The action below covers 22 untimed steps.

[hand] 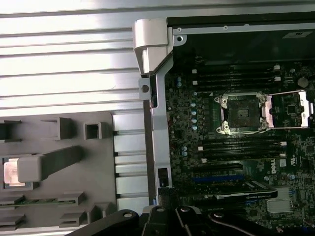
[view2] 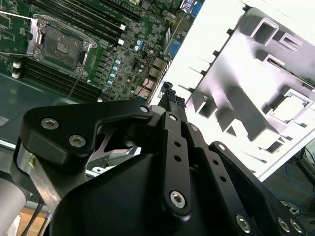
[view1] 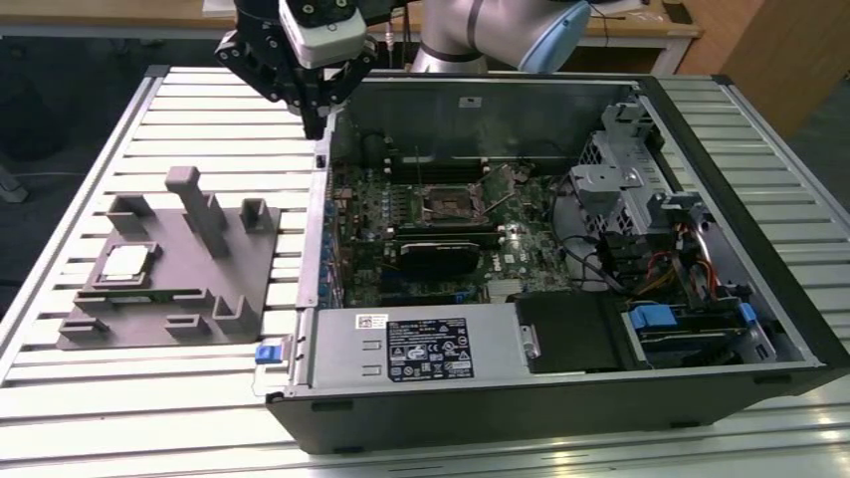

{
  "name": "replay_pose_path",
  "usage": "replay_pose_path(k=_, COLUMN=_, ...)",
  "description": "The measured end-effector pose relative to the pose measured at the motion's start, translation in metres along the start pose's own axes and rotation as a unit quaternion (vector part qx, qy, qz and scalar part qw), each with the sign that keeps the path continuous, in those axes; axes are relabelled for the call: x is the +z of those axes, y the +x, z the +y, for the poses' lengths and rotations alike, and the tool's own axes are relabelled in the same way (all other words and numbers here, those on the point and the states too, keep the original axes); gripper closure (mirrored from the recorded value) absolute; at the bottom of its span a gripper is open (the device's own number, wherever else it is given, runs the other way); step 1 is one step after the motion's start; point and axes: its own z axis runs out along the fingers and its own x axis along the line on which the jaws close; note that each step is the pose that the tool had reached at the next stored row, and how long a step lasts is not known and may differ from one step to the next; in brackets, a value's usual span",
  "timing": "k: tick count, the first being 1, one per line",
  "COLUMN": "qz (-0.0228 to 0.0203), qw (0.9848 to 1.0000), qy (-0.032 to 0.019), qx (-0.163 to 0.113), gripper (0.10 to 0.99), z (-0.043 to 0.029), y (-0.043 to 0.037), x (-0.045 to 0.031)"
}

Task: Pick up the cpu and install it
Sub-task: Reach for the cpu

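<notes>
One slatted metal table (view1: 80, 418) is seen carrying a grey fixture (view1: 173, 299) and an open computer case (view1: 531, 408); wooden furniture (view1: 757, 50) stands behind. The cpu (view1: 126, 261) is seated in the fixture, well apart from the gripper (view1: 315, 127), whose fingers are pressed together on nothing above the case's edge.

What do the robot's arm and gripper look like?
The arm is smooth, silvery round tubing with a pale blue-grey joint cap. The gripper is black, built of hinged flat bars. In the second wrist view these are dotted with silver screw heads. A white box is mounted on the gripper's body.
</notes>
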Motion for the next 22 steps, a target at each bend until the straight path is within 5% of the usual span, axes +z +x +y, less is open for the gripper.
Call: replay_pose_path(k=22, qz=0.0006, qw=1.0000, qy=0.0000, qx=0.000, gripper=0.980, z=-0.0009, y=0.0106, x=0.0019)
